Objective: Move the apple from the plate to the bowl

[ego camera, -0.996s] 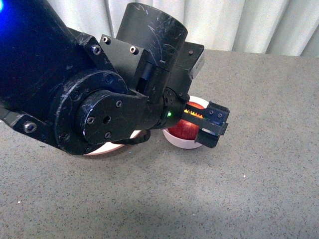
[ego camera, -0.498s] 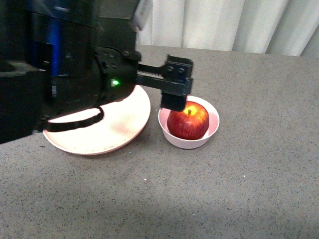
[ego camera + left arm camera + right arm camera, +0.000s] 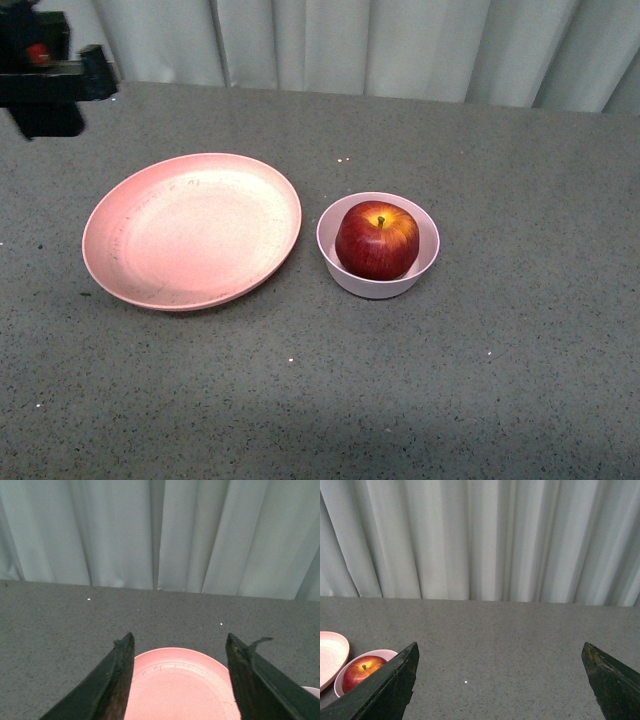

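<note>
The apple sits inside the bowl, with its stem pointing up. The bowl is just a bit wider than the apple, so there is only a thin gap around it. The plate lies to the left of the bowl. Their edges are very close but do not seem to touch. Nothing lies on the plate.

The gray table has lots of open room near the front and on the right side. A pale curtain hangs at the far edge.

The left gripper is spread wide and holds nothing. It hangs above the near side of the plate. In the front view only a bit of the left arm shows, up in the far left corner. The right gripper is spread wide too and holds nothing. It is off to the right, well apart from the bowl.

Half a second ago the left arm was over the plate, with its gripper right above the apple. Now it has pulled back. The apple, bowl and plate have not moved.
</note>
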Available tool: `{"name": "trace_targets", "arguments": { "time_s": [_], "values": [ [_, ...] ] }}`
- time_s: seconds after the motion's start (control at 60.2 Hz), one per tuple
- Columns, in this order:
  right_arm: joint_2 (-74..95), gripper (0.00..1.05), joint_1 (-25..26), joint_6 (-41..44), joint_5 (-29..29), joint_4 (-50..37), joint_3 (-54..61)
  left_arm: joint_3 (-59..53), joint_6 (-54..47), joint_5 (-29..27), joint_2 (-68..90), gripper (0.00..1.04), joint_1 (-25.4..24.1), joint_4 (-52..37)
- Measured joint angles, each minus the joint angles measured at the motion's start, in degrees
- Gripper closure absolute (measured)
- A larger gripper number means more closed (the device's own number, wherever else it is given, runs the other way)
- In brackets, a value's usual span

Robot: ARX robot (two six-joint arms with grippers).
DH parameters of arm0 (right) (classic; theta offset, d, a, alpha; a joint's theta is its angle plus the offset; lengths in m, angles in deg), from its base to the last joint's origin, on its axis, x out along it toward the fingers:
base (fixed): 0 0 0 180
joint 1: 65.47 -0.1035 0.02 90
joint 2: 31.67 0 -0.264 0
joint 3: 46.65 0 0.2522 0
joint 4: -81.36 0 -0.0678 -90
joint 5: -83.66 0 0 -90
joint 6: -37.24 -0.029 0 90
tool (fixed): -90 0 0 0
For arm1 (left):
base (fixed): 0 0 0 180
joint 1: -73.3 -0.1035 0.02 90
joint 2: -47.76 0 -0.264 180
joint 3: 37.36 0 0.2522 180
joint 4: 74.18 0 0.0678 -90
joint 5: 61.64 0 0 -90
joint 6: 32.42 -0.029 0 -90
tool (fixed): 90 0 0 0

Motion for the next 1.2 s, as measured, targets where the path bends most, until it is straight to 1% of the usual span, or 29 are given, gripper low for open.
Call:
{"name": "trace_targets", "arguments": {
  "time_s": [0.066,0.083,0.116,0.133,0.199,0.315,0.482,0.731,0.764,0.78,0.797,0.88,1.196],
  "values": [
    [0.00,0.09,0.00,0.00,0.17,0.00,0.00,-3.08,-0.24,1.88,-3.72,0.74,-1.79,0.94],
    [0.00,0.09,0.00,0.00,0.17,0.00,0.00,-4.13,-0.26,2.64,-5.44,0.79,-2.60,1.79],
    [0.00,0.09,0.00,0.00,0.15,0.00,0.00,-5.03,-0.28,3.30,-8.46,0.86,-3.74,5.09],
    [0.00,0.09,0.00,0.00,0.15,0.00,0.00,-5.29,-0.28,3.48,-9.31,0.88,-4.02,5.81],
    [0.00,0.09,0.00,0.00,0.15,0.00,0.00,-6.99,-0.33,5.03,-14.58,1.01,-5.49,8.74],
    [0.00,0.09,0.00,0.00,0.13,0.00,0.00,-9.42,-0.48,7.45,-20.63,1.01,-7.26,11.32],
    [0.00,0.09,0.00,0.00,0.13,0.00,0.00,-12.37,-0.48,9.46,-27.45,1.01,-9.84,15.98],
    [0.00,0.09,0.00,0.00,0.13,0.00,0.00,-15.28,-0.48,12.50,-39.85,1.01,-12.83,25.07],
    [0.00,0.09,0.00,0.00,0.13,0.00,0.00,-15.52,-0.48,13.40,-41.33,1.01,-13.68,26.29],
    [0.00,0.09,0.00,0.00,0.13,0.00,0.00,-15.69,-0.48,15.67,-42.34,1.01,-14.69,27.15],
    [0.00,0.09,0.00,0.00,0.13,0.00,0.00,-15.82,-0.55,16.61,-43.30,1.01,-15.67,27.95],
    [0.00,0.09,0.00,0.00,0.13,0.00,0.00,-16.22,-0.52,17.29,-46.99,1.01,-17.84,31.19],
    [0.00,0.09,0.00,0.00,0.13,0.00,0.00,-16.28,-0.55,17.64,-59.49,1.01,-18.18,42.25]
  ]
}}
